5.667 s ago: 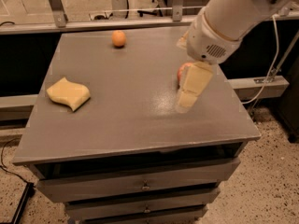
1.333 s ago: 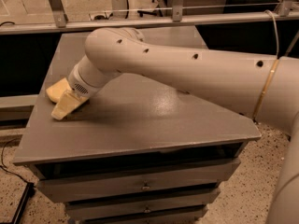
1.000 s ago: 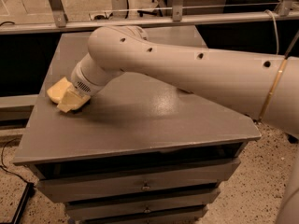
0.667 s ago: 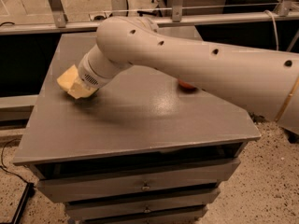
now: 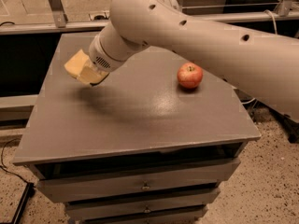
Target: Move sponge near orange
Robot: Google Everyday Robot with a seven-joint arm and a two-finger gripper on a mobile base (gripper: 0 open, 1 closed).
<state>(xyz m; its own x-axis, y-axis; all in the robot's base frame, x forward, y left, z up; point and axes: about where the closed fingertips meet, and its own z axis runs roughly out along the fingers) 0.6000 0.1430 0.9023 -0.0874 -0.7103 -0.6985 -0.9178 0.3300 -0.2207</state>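
Observation:
My gripper (image 5: 88, 74) is over the left part of the grey table (image 5: 140, 120), at the end of the big white arm that reaches in from the upper right. It is shut on the pale yellow sponge (image 5: 73, 63) and holds it lifted off the tabletop, with a shadow on the surface beneath. The sponge sticks out to the left of the fingers. The orange is hidden, likely behind the arm at the table's far side.
A red apple (image 5: 189, 75) sits on the right half of the table. The table has drawers below its front edge. A metal rail runs behind the table. The floor drops off on both sides.
The gripper closed on the sponge at the table's left edge and lifted it. It has carried it up and to the right, away from the edge. The apple is uncovered now.

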